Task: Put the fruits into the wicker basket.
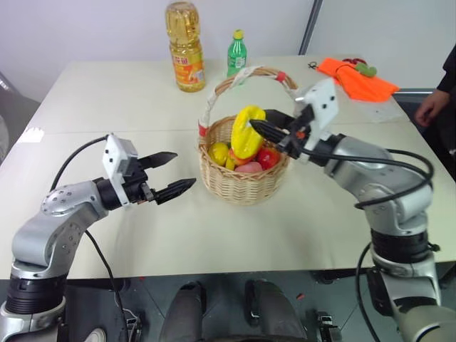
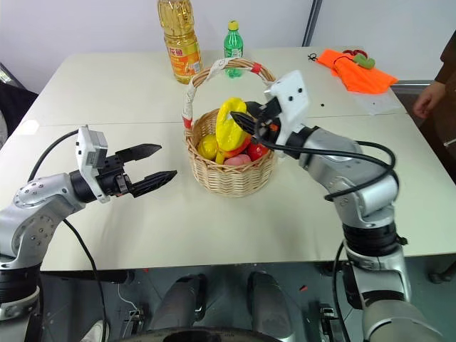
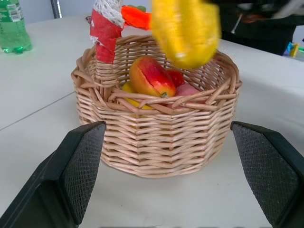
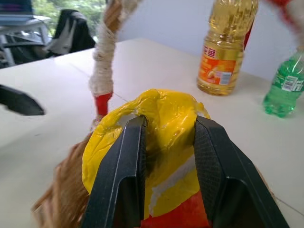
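Note:
The wicker basket (image 1: 242,182) stands mid-table under its arched white-wrapped handle (image 1: 214,96). Inside lies the red-orange mango (image 3: 149,77) among other small fruits. My right gripper (image 1: 260,128) is shut on the ridged yellow starfruit (image 1: 246,130), holding it over the basket's opening, under the handle. The right wrist view has both fingers pressed into the yellow fruit (image 4: 161,123). My left gripper (image 1: 174,173) hangs open to the left of the basket, apart from it, with nothing between its fingers (image 3: 76,175).
A cooking oil bottle (image 1: 184,46) and a green bottle (image 1: 236,53) stand behind the basket. An orange cloth (image 1: 356,77) lies at the far right. A person's hand (image 1: 431,107) is at the right edge.

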Tool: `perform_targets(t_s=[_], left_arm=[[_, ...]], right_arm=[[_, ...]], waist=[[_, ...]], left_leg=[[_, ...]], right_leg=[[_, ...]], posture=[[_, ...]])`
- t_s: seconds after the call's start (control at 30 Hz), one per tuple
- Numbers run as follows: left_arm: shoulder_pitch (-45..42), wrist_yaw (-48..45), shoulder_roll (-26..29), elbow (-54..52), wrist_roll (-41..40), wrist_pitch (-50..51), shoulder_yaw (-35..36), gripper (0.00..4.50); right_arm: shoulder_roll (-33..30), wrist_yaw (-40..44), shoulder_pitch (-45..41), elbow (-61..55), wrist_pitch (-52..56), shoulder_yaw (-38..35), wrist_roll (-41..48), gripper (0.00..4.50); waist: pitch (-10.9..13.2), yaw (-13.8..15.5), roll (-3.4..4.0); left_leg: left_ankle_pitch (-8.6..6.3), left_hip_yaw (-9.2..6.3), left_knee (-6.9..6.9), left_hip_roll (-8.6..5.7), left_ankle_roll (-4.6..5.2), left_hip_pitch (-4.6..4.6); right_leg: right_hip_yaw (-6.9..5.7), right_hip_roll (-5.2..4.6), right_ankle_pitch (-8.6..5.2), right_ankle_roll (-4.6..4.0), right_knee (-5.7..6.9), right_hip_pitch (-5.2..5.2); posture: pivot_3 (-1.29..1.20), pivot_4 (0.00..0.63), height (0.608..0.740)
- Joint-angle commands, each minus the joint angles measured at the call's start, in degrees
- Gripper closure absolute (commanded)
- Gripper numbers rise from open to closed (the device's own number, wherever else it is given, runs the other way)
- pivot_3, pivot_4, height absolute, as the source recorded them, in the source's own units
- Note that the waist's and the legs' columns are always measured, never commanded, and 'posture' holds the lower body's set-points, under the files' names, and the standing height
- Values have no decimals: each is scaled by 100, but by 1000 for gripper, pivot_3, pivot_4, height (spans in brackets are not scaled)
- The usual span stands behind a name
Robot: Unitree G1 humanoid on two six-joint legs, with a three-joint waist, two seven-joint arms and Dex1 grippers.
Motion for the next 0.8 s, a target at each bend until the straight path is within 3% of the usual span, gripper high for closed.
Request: perform_targets(t_s=[0.03,0.07,0.1,0.23,0.4,0.5,0.7,0.8], left_arm=[[36,103,-48,-318,-139,-45,88,0],[42,121,-58,-329,-152,-31,93,0],[54,132,-64,-341,-162,-23,95,0],[74,168,-60,-365,-198,-9,66,0],[12,163,-91,-324,-204,-21,-22,0],[-10,152,-108,-296,-205,-42,-61,0],[-71,107,-189,-279,-209,-109,-147,0],[-82,85,-287,-287,-200,-255,-129,0]], right_arm=[[-127,190,-9,-238,-368,46,-325,2324],[-147,242,23,-311,-433,5,-336,1696],[-197,324,66,-399,-478,-63,-311,1382],[-453,659,234,-674,-585,-321,-194,1382],[-1265,1693,1082,-1234,-409,-1447,822,1382],[-1480,1733,1366,-1071,-402,-1803,922,1382],[-1121,1006,1131,-54,-902,-1373,-62,1382],[-588,723,797,389,-1005,-1111,-228,1382]], waist=[[0,-10,0],[0,-15,0],[0,-16,0],[0,-18,0],[-1,19,-1],[-1,-22,-2],[-3,-45,-5],[-3,-61,-4]], left_leg=[[0,0,4,0,0,-13],[0,0,6,-1,0,-19],[0,0,5,-1,0,-18],[0,0,5,0,0,-16],[0,-1,6,-2,1,-17],[0,1,8,-2,1,-16],[1,29,8,6,2,17],[1,36,7,7,1,28]], right_leg=[[0,0,8,13,0,-11],[0,-1,12,20,0,-17],[0,0,13,21,0,-17],[0,3,13,20,1,-16],[-1,2,12,20,0,-14],[-1,2,13,20,-2,-11],[15,12,15,-20,14,-6],[26,15,14,-19,30,-7]], posture=[[0,150,740],[0,150,740],[0,150,740],[0,150,740],[0,150,740],[0,150,740],[0,150,740],[0,150,740]])
